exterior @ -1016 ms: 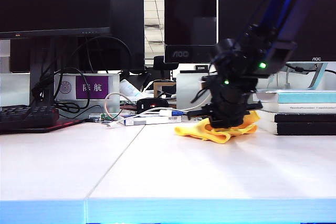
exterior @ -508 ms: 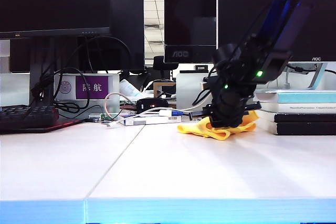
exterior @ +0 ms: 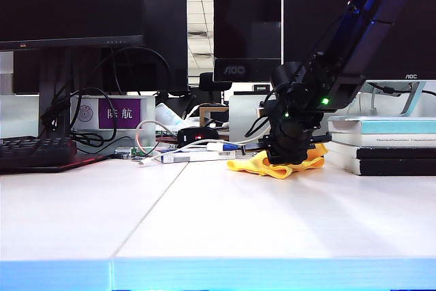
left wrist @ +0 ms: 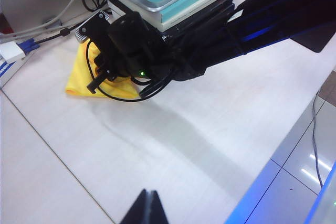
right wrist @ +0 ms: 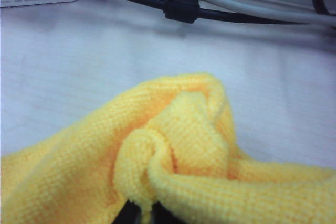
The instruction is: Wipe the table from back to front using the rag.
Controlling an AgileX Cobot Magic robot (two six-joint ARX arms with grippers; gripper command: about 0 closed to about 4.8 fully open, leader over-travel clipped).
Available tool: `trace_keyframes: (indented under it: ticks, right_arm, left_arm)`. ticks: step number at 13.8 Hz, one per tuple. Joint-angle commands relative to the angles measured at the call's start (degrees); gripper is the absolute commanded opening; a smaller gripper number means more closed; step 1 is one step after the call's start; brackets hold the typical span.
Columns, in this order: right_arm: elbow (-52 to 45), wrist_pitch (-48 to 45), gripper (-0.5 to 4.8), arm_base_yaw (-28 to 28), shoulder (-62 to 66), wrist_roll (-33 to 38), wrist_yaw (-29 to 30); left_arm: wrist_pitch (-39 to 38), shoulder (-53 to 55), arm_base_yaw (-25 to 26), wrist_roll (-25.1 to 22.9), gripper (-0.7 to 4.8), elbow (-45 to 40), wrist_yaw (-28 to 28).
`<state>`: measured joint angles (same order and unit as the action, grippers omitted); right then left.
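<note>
A bright yellow rag (exterior: 279, 165) is seen bunched at the back of the white worktop (exterior: 225, 223), directly beneath the fingers of the right gripper (exterior: 287, 160), with a stack of books (exterior: 385, 144) just beside them and cables (right wrist: 220, 11) just beyond them. The wiping is judged to be at its start: the rag is gathered at the far end, and the whole stretch of worktop towards the light blue front edge is left to be covered. In the right wrist view a raised fold of the rag (right wrist: 178, 135) is seen drawn up between the fingers, which are closed almost together and appear to be pinching the cloth, though the fingertips themselves are mostly hidden by it. The left gripper (left wrist: 147, 209) is held well apart from the rag, above bare worktop near the front edge; its fingers are pressed together and nothing is held in them.
</note>
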<state>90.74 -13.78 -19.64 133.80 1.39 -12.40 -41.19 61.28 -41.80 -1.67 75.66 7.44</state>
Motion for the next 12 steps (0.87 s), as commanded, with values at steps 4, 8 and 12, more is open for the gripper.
trace_keyframes:
  ticks: [4, 8, 12]
  right_arm:
    - [1.62, 5.05, -0.02, 0.04, 0.57, -5.97, 2.05]
    - [4.26, 4.50, -0.02, 0.22, 0.98, -6.51, 2.05]
    - [8.17, 4.17, -0.02, 0.70, 4.85, -7.87, 2.25]
  left_arm:
    - [0.57, -0.15, 0.00, 0.17, -0.06, 0.31, 0.33]
    - [0.61, -0.13, 0.00, 0.17, -0.05, 0.31, 0.33]
    - [0.57, -0.13, 0.00, 0.20, -0.05, 0.31, 0.33]
